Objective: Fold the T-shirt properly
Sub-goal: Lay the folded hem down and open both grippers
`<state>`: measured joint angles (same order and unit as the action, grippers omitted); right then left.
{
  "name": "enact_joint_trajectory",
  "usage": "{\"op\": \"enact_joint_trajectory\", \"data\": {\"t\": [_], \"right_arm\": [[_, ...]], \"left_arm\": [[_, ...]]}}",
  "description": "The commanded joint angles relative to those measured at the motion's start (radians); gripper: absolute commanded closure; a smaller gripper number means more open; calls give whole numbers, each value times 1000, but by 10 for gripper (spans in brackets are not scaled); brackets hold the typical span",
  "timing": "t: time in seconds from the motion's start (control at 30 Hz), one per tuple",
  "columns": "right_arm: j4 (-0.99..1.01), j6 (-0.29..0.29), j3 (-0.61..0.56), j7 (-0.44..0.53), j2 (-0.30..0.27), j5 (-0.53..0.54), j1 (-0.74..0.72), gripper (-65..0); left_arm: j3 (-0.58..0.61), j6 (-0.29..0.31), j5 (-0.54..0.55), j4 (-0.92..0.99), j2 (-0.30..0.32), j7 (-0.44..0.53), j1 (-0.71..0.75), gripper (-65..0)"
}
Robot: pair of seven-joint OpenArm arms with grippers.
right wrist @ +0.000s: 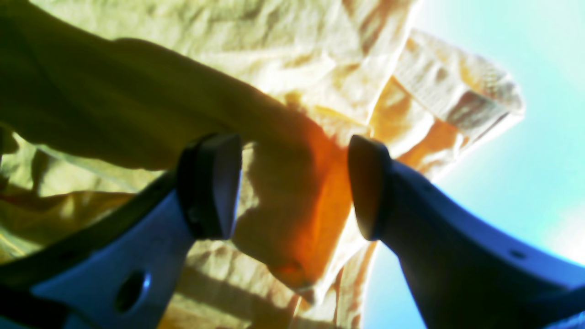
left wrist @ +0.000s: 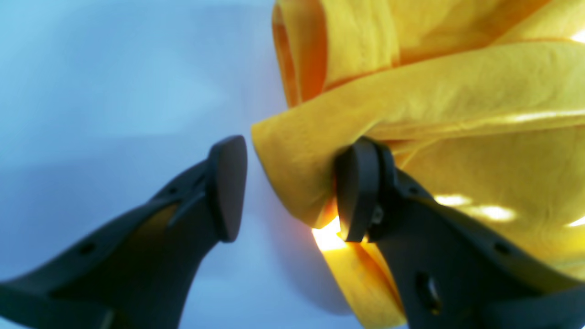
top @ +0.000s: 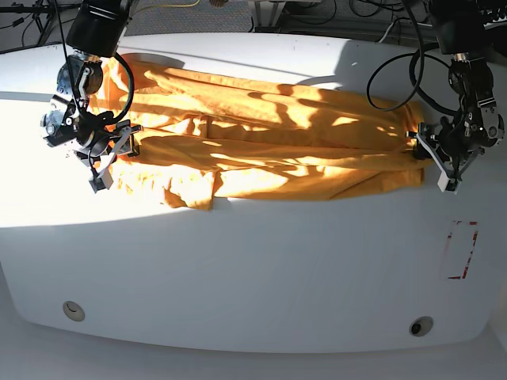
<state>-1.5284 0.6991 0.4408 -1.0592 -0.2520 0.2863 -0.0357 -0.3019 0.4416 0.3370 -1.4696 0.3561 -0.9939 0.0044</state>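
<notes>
The orange-yellow T-shirt [top: 269,134] lies as a long, wrinkled band across the white table, folded lengthwise. My right gripper [top: 111,154] stands at its end on the base view's left. In the right wrist view that gripper [right wrist: 290,183] is open, with a hanging fold of the T-shirt [right wrist: 297,55] between the spread fingers and neither pad pressing it. My left gripper [top: 434,158] is at the opposite end. In the left wrist view it [left wrist: 292,183] is open too. A corner of the T-shirt [left wrist: 457,91] rests against one finger [left wrist: 358,192], and the other finger [left wrist: 228,187] is clear of the cloth.
The white table [top: 253,253] curves down at its front edge, where two round holes [top: 73,309] [top: 421,325] sit. A red-outlined rectangle [top: 461,250] is marked near the right front. Cables hang behind both arms at the back.
</notes>
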Motion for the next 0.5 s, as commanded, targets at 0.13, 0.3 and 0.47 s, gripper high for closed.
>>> {"op": "enact_joint_trajectory", "data": {"t": [0.13,0.3,0.47], "right_arm": [[19,-1,0,24,-22,20,-119,-561],[173,-1,-1,63,-43,-45,-221,-561],[302,-1,-1,145,-43,-118,-292,-563]], "left_arm": [[-9,-5,6,-99,22,-6,-20,-279],[-12,-5,4,-150,24,-7,-14,-279],[-12,-5,4,-179,27,-7,10,-279]]}}
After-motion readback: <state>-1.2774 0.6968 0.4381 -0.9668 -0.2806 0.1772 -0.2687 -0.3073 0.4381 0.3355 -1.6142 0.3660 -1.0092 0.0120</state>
